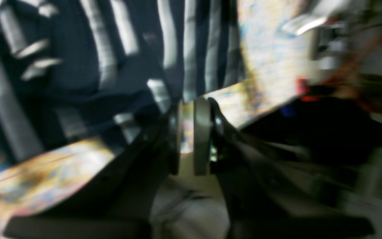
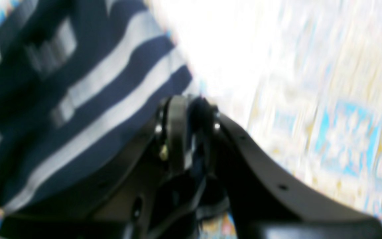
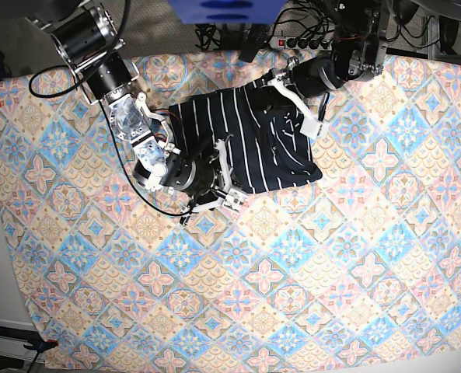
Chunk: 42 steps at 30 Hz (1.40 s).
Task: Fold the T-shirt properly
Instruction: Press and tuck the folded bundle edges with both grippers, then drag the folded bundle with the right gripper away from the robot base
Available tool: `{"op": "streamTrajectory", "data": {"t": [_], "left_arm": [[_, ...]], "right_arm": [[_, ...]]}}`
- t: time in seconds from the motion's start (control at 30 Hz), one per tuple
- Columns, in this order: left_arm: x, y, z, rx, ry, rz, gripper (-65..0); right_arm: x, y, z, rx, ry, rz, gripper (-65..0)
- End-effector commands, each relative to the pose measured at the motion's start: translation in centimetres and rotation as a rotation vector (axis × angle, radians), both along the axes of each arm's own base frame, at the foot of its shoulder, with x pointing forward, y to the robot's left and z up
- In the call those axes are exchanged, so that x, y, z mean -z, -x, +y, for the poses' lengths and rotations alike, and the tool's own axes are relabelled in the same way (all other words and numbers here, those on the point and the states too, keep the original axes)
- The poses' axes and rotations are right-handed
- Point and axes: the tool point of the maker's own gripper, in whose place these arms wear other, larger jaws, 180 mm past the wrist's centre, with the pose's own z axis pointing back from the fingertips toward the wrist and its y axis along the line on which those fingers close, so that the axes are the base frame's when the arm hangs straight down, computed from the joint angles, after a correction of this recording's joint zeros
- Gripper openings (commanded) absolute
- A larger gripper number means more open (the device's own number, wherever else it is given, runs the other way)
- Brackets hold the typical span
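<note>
T-shirt (image 3: pixel 242 144), striped, seemingly no readable writing

Under my work: one patterned cloth (image 3: pixel 292 256), pastel diamond floral tiles, spread flat over the counter. Behind its far edge: power strip (image 3: pixel 302 42) amid black cables (image 3: pixel 218 35); blue object (image 3: pixel 226 9).

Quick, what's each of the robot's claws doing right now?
Left gripper: nearly closed, nothing visibly between its pads, beside the T-shirt.
Right gripper: closed, pinching the T-shirt's edge.
</note>
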Motion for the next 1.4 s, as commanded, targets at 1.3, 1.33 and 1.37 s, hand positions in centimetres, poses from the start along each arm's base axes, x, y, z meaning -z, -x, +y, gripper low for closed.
{"op": "streamTrajectory", "data": {"t": [1.3, 1.33, 1.37], "left_arm": [[3.8, 1.4, 0.5, 0.2, -0.315, -0.02, -59.0], [4.0, 1.2, 0.8, 0.202, -0.325, -0.019, -59.0], [4.1, 0.9, 1.1, 0.203, -0.333, -0.021, -59.0]], "right_arm": [[4.6, -2.5, -3.8, 0.081, 0.039, 0.097, -56.4], [4.6, -2.5, -4.3, 0.082, 0.049, 0.093, -56.5], [4.6, -2.5, -4.7, 0.083, 0.056, 0.089, -56.5]]}}
